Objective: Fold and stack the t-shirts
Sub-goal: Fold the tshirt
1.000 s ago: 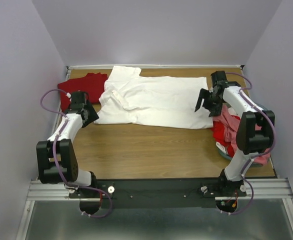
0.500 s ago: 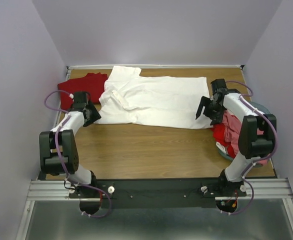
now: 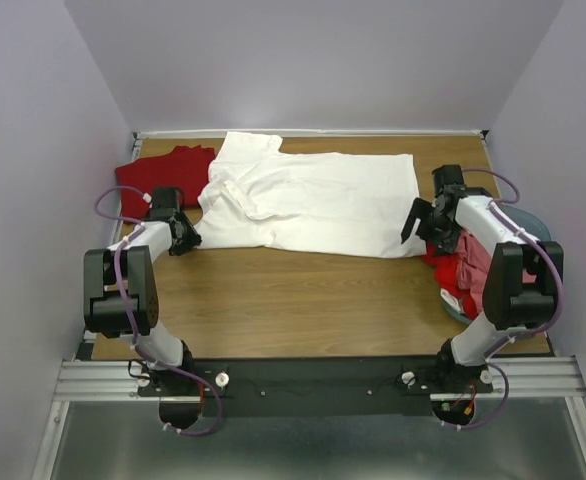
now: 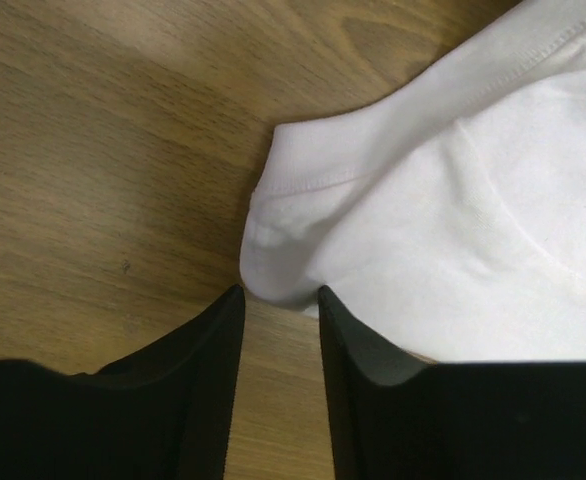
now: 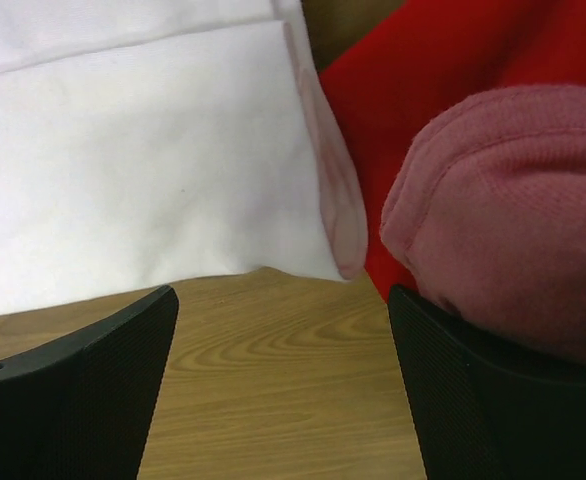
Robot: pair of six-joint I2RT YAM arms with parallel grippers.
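I see a wooden desk (image 3: pixel 303 300) from above, with my two arms reaching in from the near edge. A large white t-shirt (image 3: pixel 313 205) lies spread flat across the far half of the desk, collar toward the left and hem toward the right. A dark red t-shirt (image 3: pixel 168 168) lies folded in the far left corner, touching the white one's shoulder. On the right, a red t-shirt (image 3: pixel 441 268) and a pink t-shirt (image 3: pixel 470 258) are heaped in a teal bin (image 3: pixel 529 214), spilling over its rim beside the white hem.

My left gripper (image 3: pixel 186 240) is low on the desk at the white t-shirt's near-left sleeve. In the left wrist view, the left gripper (image 4: pixel 281 295) has its jaws standing a narrow gap apart, with bare desk (image 4: pixel 93 150) showing between them. The folded sleeve edge of the white t-shirt (image 4: pixel 443 220) sits right at the tips; it is not pinched.

My right gripper (image 3: pixel 413 222) is at the near-right corner of the white hem. In the right wrist view, the right gripper (image 5: pixel 283 295) is spread wide over the desk (image 5: pixel 273 400). The corner of the white t-shirt (image 5: pixel 143 170) lies just ahead, between the jaws. The red t-shirt (image 5: pixel 403 70) is behind it, and the pink t-shirt (image 5: pixel 513 200) bulges against the right-hand jaw.
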